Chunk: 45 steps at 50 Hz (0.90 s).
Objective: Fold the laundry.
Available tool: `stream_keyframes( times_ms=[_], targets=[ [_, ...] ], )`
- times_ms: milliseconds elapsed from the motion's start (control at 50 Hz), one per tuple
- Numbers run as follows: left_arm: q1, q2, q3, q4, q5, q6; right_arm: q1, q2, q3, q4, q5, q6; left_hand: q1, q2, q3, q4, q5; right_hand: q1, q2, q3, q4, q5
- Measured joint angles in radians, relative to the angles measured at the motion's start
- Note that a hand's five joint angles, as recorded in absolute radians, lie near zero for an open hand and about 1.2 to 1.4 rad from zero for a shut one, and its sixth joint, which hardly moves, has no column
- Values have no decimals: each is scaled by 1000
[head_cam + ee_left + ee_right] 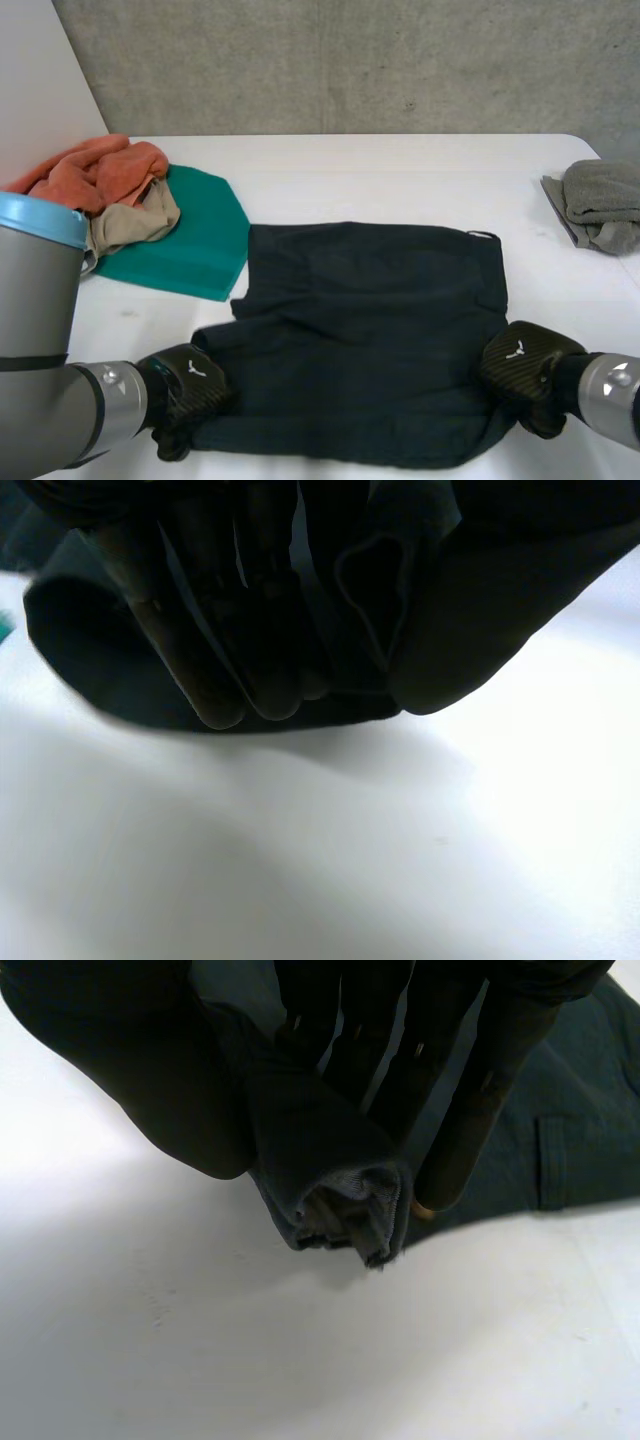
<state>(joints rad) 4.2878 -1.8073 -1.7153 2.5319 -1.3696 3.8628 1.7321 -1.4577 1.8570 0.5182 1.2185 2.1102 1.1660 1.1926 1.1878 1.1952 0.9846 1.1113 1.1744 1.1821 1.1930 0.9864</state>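
1. Seen from the head camera, a dark garment lies spread flat on the near middle of the white table, between the two arms. The left hand sits at the garment's near left corner, and the right hand sits at its near right corner. Each hand's fingers are tucked against the cloth edge. A green cloth lies flat at the far left, just beside the garment's far left corner. An orange cloth and a beige cloth are heaped on it. A grey cloth lies crumpled at the table's far right edge, well apart from the garment. A concrete wall stands behind the table.

2. Seen from the left wrist camera, the left hand has its fingers closed down on the dark garment. The thumb is opposite them, and a fold of cloth with a seam is pinched between fingers and thumb. The held corner hangs just above the bare table, with a shadow beneath it.

3. Seen from the right wrist camera, the right hand pinches a bunched edge of the dark garment between thumb and fingers. A rolled hem end sticks out past the fingertips, just above the table. Beyond the fingers, the rest of the garment lies flat on the table, with a small stitched loop showing on it.
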Motion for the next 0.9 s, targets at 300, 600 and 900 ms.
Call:
stream_keyframes(
  times_ms=[300, 600, 900],
  targets=[
    [-71, -257, 542, 130, -116, -79, -23, 216, -302, -283, -21, 378, 0, 3, 4, 4, 0, 0, 0, 3, 0, 18],
    [-113, -742, 1267, 160, -295, -205, 57, 500, -505, -795, 133, 497, 0, 3, 4, 4, 0, 0, 0, 3, 0, 19],
    [-142, -873, 1344, 404, -385, -88, 74, 693, -572, -1049, 239, 403, -980, -981, -973, -991, -937, -895, -971, -976, -982, -939]
  ],
)
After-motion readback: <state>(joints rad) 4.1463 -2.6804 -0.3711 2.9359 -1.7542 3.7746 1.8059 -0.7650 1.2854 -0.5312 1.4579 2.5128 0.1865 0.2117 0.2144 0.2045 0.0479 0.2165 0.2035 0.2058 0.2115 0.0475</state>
